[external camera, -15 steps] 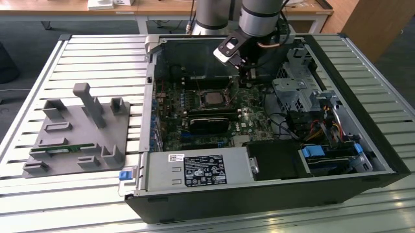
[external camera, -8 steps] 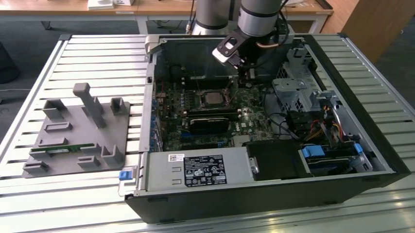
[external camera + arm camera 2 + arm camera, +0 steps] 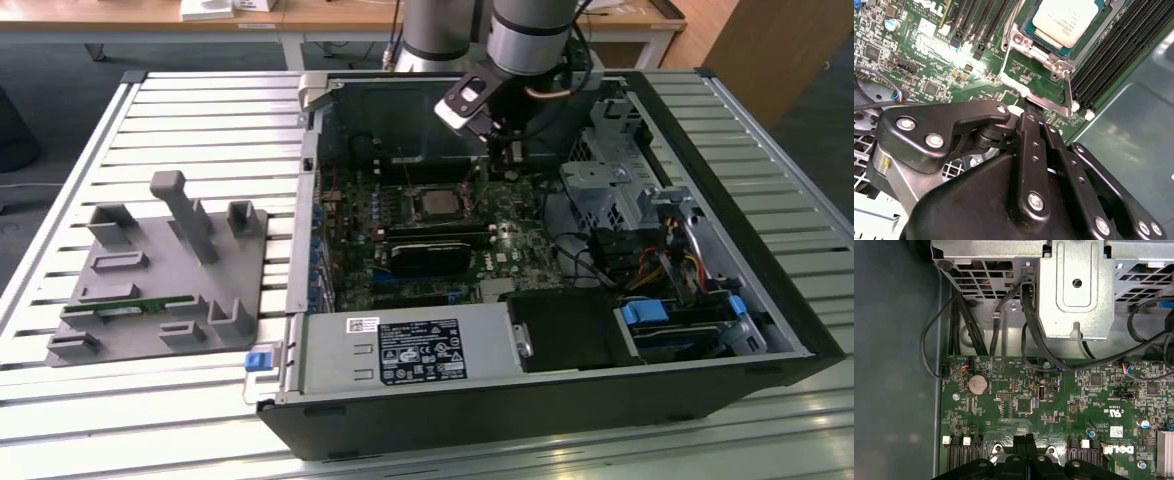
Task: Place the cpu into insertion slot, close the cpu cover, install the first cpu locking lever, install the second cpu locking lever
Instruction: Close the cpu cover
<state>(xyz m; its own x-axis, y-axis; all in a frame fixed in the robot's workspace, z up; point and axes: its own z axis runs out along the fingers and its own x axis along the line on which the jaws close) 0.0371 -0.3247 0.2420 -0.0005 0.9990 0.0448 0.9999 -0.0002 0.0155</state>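
We count one arm (image 3: 531,30), one tool (image 3: 1027,107), one cpu (image 3: 1068,19), one cpu cover (image 3: 1070,90) and one open computer case (image 3: 441,430) on the slatted bench (image 3: 200,100). One grey tray (image 3: 134,300) sits beside the case, at the exterior view's left. The tool's two fingers are pressed together. The cpu lies flat in the insertion slot (image 3: 1024,29), shiny side up, near the tool's tip. The cpu cover stands tilted up and open between them, its free edge right at the tip; we cannot tell if they touch. One white label (image 3: 424,352) with black print sits on a grey box (image 3: 334,350).
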